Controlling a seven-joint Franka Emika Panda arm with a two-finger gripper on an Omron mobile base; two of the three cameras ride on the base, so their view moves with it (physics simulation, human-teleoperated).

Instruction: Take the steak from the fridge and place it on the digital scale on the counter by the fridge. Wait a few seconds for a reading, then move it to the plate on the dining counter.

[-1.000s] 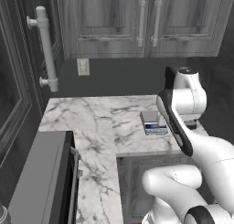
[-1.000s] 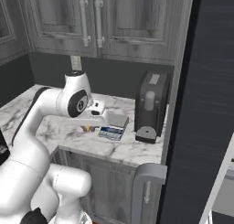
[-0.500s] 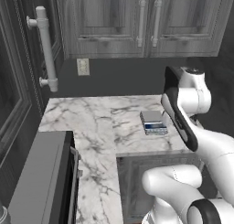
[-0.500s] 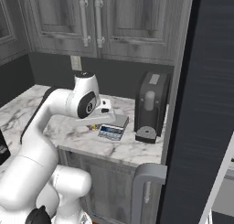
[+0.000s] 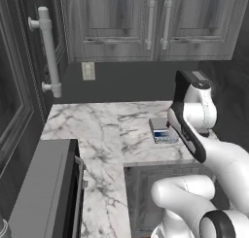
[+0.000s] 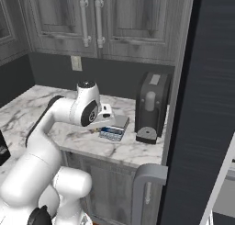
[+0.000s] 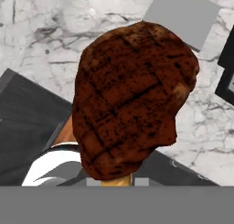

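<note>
In the hand view the steak (image 7: pixel 132 97), dark red-brown and crossed with grill marks, hangs close before the camera, above the marble table (image 7: pixel 55 40), with the scale (image 7: pixel 183 10) a flat grey square beyond its upper right edge. The claw is clenched on the steak, its tips showing just below the meat.

In the left base view, from the left: a grey wall cupboard with its long grey handle (image 5: pixel 48 52), then the white veined table (image 5: pixel 102 130) under grey wall cupboards (image 5: pixel 146 23), then the scale (image 5: pixel 163 130) lying flat near the table's front edge, just beside the white arm (image 5: pixel 194 120) that bends over it.

In the right base view the arm (image 6: pixel 69 114) reaches rightward over the table (image 6: pixel 119 146), its wrist just above the scale (image 6: pixel 114 127); a black boxy appliance (image 6: pixel 153 104) stands just beside the scale on the right, and the fridge's dark side (image 6: pixel 206 104) closes the frame.
</note>
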